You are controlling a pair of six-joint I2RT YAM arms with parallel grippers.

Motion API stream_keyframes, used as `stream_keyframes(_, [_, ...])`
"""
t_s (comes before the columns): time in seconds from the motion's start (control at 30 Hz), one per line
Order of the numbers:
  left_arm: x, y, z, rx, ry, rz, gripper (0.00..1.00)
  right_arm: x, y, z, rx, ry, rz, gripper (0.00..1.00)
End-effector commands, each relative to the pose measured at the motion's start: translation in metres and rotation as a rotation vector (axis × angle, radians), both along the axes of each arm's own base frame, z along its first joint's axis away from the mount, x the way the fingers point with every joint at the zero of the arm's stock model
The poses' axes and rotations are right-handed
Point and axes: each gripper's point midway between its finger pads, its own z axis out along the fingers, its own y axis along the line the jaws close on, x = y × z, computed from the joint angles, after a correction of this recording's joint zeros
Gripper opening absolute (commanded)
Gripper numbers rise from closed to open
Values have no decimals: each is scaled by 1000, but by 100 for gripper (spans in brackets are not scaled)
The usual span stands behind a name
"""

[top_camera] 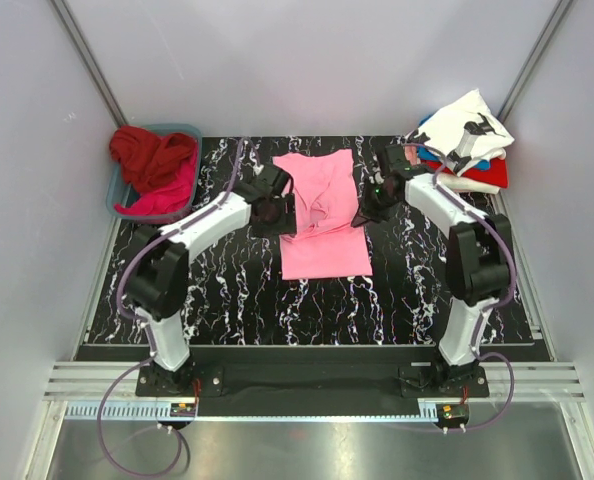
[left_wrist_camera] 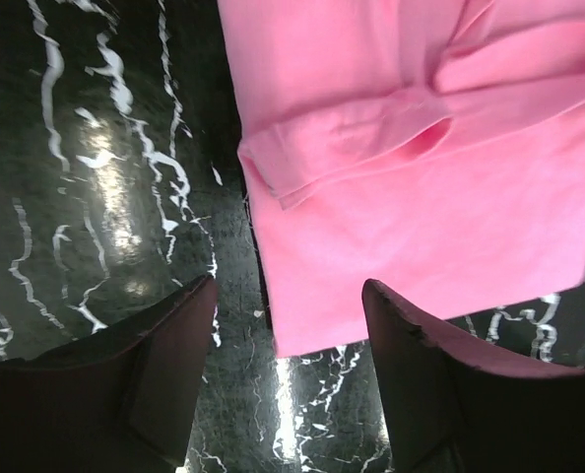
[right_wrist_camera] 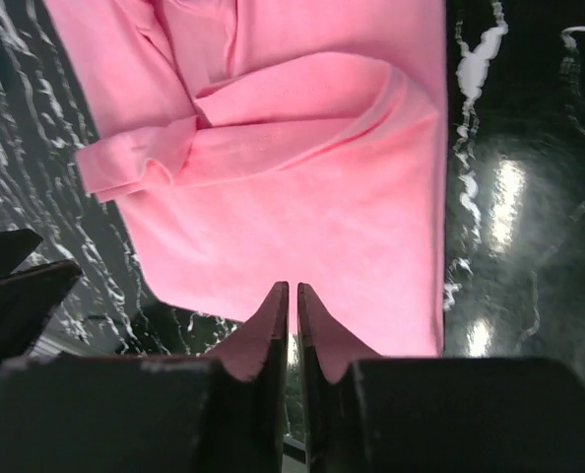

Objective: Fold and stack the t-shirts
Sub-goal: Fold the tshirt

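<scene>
A light pink t-shirt lies on the black marbled table, its sleeves folded in over the body so that it forms a long strip. My left gripper is open and empty beside the shirt's left edge; in the left wrist view the shirt's corner lies just beyond the jaws. My right gripper is at the shirt's right edge. In the right wrist view its fingers are shut with nothing between them, just above the pink cloth.
A blue-grey basket at the back left holds a dark red shirt and a magenta one. At the back right is a pile with a white black-printed shirt over blue and red ones.
</scene>
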Motion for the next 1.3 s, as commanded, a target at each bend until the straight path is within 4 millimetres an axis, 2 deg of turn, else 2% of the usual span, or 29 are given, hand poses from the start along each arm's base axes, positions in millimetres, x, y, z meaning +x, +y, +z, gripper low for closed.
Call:
stream_keyframes(0.0, [13, -11, -12, 5, -26, -11, 66, 13, 18, -10, 3, -2, 45, 13])
stream_keyframes(0.03, [13, -13, -15, 8, -21, -15, 65, 12, 17, -22, -11, 30, 48, 13])
stream_keyframes(0.07, [13, -14, -24, 17, -5, -18, 65, 18, 19, -20, -14, 24, 50, 12])
stream_keyframes(0.13, [17, -17, -26, 19, -4, -20, 65, 20, 17, -35, -39, 61, 55, 12])
stream_keyframes(0.2, [21, -19, -34, 31, 3, -22, 65, 28, 18, -38, -46, 57, 59, 11])
stream_keyframes(0.23, [23, -19, -36, 35, 6, -21, 65, 28, 17, -49, -58, 81, 65, 11])
stream_keyframes(0.27, [25, -19, -39, 43, 11, -24, 65, 34, 19, -46, -57, 69, 68, 11])
stream_keyframes(0.3, [28, -22, -44, 49, 18, -27, 65, 34, 18, -57, -72, 96, 66, 10])
stream_keyframes(0.4, [36, -26, -52, 65, 30, -30, 65, 45, 16, -60, -96, 87, 76, 10])
stream_keyframes(0.43, [38, -26, -53, 73, 31, -32, 65, 44, 15, -68, -111, 107, 81, 10])
stream_keyframes(0.57, [51, -17, -56, 132, 31, -27, 64, 59, 7, -70, -114, 102, 62, 10])
stream_keyframes(0.63, [65, -11, -53, 159, 9, -12, 64, 64, 5, -72, -107, 110, 48, 10])
stream_keyframes(0.67, [67, -6, -57, 186, 23, -19, 64, 74, 1, -66, -101, 89, 35, 11])
stream_keyframes(0.77, [96, 9, -38, 227, -22, 13, 65, 91, -6, -62, -107, 82, 5, 11])
stream_keyframes(0.83, [106, 16, -32, 239, -28, 25, 65, 99, -7, -56, -106, 70, -1, 12])
stream_keyframes(0.87, [112, 18, -23, 242, -34, 33, 65, 107, -6, -46, -101, 44, -5, 13])
stream_keyframes(0.9, [116, 23, -19, 241, -36, 44, 66, 106, -7, -45, -104, 55, -3, 13])
stream_keyframes(0.97, [117, 27, -4, 234, -53, 49, 70, 104, -9, -38, -114, 45, -3, 12])
stream_keyframes(1.0, [116, 27, 1, 230, -60, 51, 72, 106, -9, -20, -106, -3, -9, 12])
stream_keyframes(1.03, [112, 26, 6, 213, -64, 47, 74, 104, -10, -13, -106, -25, -10, 12])
stream_keyframes(1.07, [103, 25, 15, 176, -71, 40, 79, 92, -18, -23, -136, -1, -21, 13])
stream_keyframes(1.1, [95, 24, 19, 163, -75, 38, 84, 94, -20, 2, -131, -73, -35, 18])
stream_keyframes(1.13, [80, 24, 24, 128, -79, 39, 89, 78, -25, -11, -149, -38, -39, 25])
stream_keyframes(1.17, [70, 23, 24, 107, -74, 39, 90, 75, -27, 12, -138, -99, -46, 50])
stream_keyframes(1.2, [60, 23, 24, 75, -67, 58, 91, 66, -29, 14, -138, -101, -54, 64])
stream_keyframes(1.23, [40, 20, 21, 23, -57, 40, 91, 43, -32, -3, -139, -47, -46, 72])
stream_keyframes(1.27, [29, 18, 18, -1, -52, 36, 91, 38, -31, 15, -107, -100, -58, 78])
